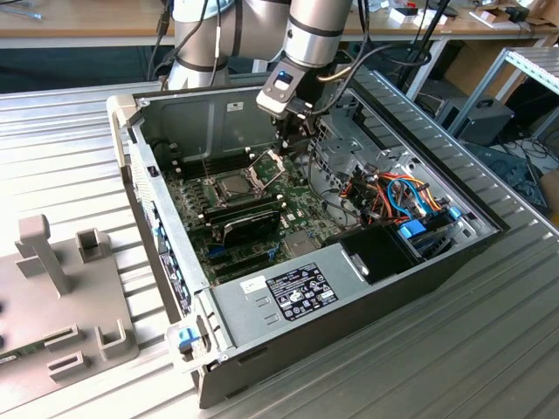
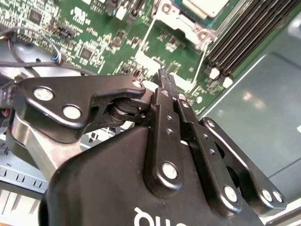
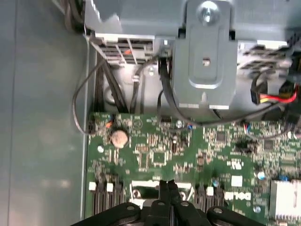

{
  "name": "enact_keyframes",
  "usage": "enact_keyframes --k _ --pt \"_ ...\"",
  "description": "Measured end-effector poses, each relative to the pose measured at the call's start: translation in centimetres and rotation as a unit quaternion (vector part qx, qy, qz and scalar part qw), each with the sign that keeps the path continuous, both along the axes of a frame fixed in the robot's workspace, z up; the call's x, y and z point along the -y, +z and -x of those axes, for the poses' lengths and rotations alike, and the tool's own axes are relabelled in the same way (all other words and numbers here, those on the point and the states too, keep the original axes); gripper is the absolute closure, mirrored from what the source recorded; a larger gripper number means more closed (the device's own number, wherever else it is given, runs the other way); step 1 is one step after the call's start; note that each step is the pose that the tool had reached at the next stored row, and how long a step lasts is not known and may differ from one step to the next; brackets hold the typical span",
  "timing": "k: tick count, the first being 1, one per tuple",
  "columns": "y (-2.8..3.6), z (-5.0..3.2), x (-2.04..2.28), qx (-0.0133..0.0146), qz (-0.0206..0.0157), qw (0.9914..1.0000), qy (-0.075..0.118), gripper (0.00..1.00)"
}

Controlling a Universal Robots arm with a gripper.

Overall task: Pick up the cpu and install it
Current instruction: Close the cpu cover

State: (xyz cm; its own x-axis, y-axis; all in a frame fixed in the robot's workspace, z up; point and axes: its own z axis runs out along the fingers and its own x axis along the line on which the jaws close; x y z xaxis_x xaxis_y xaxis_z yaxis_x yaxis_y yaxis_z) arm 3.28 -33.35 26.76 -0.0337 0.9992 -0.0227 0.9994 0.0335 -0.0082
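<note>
The cpu (image 2: 205,5) is cut off beyond the closed gripper (image 2: 164,79).

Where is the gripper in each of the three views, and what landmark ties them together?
Exterior view: the gripper hangs inside the open computer case, above the green board, by the raised socket plate.
Second wrist view: gripper, fingers shut, tips over the board beside the socket frame.
First wrist view: gripper tips over the board, between black slots.
Shared landmark: the green board.
</note>
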Motion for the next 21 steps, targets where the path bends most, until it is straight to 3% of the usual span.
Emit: enact_keyframes --k 3,8,14,21 --pt "-0.11 -0.92 0.00 0.0000 0.0000 1.00000 0.000 0.89" --pt "-0.97 -1.35 0.00 0.0000 0.0001 1.00000 0.000 0.89" --pt "-2.10 -1.49 0.00 0.0000 0.0001 1.00000 0.000 0.89" --pt "-2.22 -1.36 0.00 0.0000 0.0000 1.00000 0.000 0.89"
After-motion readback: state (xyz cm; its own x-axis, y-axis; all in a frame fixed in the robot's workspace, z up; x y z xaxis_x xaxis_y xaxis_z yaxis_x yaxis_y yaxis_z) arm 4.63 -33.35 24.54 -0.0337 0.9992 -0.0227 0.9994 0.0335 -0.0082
